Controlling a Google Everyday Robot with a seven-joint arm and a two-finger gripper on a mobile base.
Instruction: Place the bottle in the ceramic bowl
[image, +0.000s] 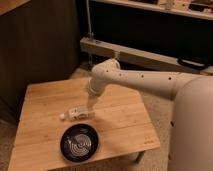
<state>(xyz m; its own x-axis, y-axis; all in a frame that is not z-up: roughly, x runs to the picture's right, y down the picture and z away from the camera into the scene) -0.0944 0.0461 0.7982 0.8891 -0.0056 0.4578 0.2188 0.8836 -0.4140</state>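
The bottle (77, 113) is small and whitish with a white cap. It lies on its side on the wooden table (45, 100), cap pointing left. The ceramic bowl (80, 143) is black with white curved lines and sits empty near the table's front edge, just in front of the bottle. My gripper (91, 106) hangs down from the white arm (130, 80). It is well above the bottle's right end.
The robot's white body (192, 130) fills the right side. A dark cabinet (40, 45) stands behind the table on the left. A metal shelf rail (130, 55) runs behind the table. The table's right edge is near the arm.
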